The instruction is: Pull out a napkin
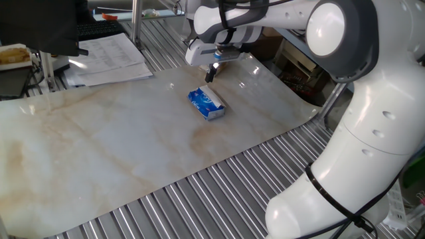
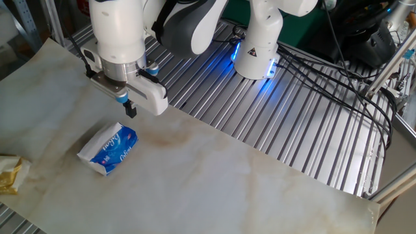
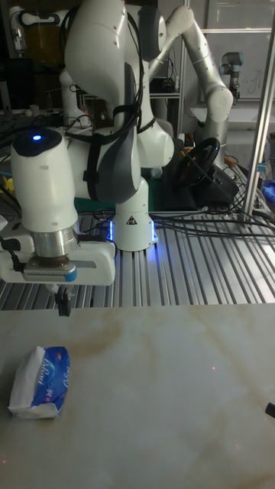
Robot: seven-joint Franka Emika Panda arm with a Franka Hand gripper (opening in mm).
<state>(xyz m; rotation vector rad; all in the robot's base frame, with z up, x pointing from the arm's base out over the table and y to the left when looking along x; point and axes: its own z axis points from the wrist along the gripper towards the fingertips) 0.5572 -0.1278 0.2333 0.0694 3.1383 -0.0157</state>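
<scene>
A blue-and-white tissue pack (image 1: 207, 103) (image 2: 108, 149) (image 3: 42, 380) lies flat on the marble-patterned sheet (image 1: 99, 153). No napkin shows outside the pack; it is hidden. My gripper (image 1: 211, 73) (image 2: 130, 109) (image 3: 63, 302) hangs well above the sheet, just beyond the pack's far end and apart from it. Its dark fingers are pressed together with nothing between them.
Printed paper sheets (image 1: 109, 56) lie at the back left on the ribbed metal table (image 1: 219, 192). A crumpled yellowish thing (image 2: 10, 174) sits at the sheet's left edge. Cables (image 2: 338, 84) run across the ribs to the right, behind the arm's base (image 2: 257, 52).
</scene>
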